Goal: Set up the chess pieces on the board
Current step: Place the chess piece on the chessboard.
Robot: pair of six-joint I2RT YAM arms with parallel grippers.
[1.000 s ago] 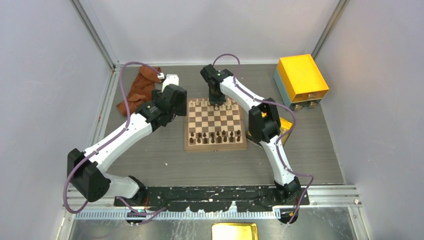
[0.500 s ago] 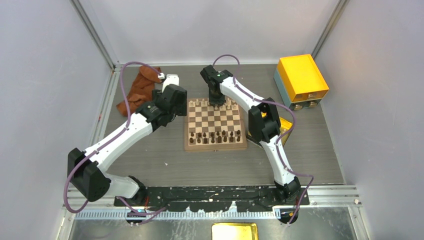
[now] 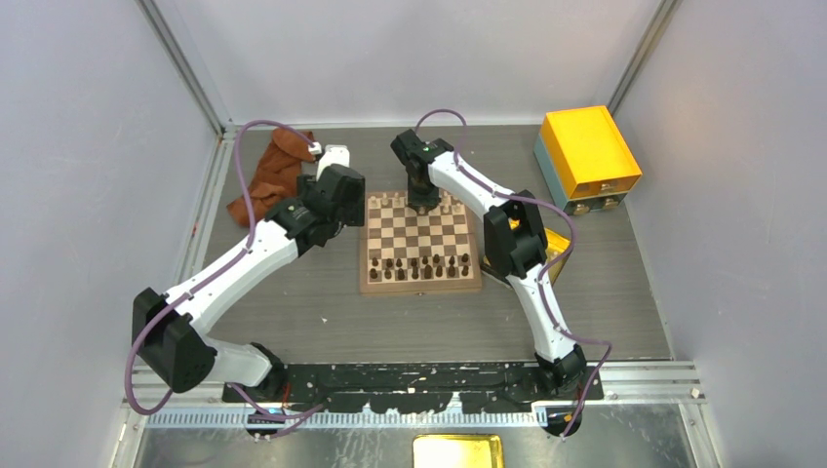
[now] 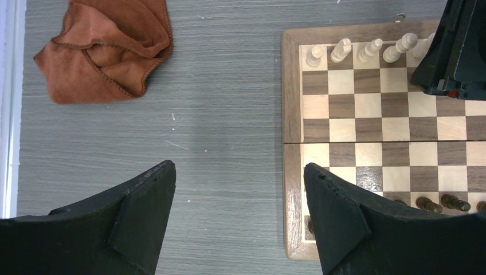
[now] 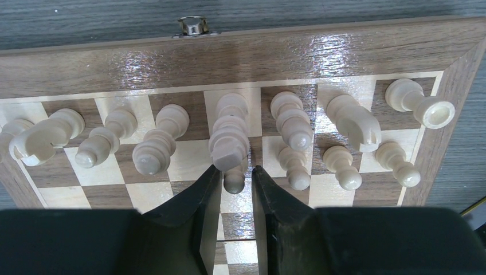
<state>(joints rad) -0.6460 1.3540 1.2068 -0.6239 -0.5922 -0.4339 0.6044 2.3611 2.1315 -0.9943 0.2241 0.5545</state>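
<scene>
The board [image 3: 419, 234] lies mid-table. Pale cream chess pieces [image 3: 390, 202] line its far edge. In the right wrist view they form a back row [image 5: 292, 123] with three pawns in front on the right side. My right gripper [image 5: 235, 172] hangs over that far edge, open a little. One cream pawn [image 5: 233, 182] stands upright between its tips, with a thin gap on each side. Left of the board, my left gripper [image 4: 239, 172] is held above the table, wide open and empty. Its right finger [image 4: 338, 217] overlaps the board's near-left corner.
Dark brown chessmen [image 3: 424, 265] stand along the board's near rows. A rust-brown cloth [image 3: 273, 175] lies crumpled at the far left. An orange-yellow box [image 3: 588, 146] sits at the far right. A yellow tray [image 3: 556, 244] peeks out behind the right arm.
The right jaws have spread apart around the cream pawn, which stays standing on its square. Neither arm has visibly shifted.
</scene>
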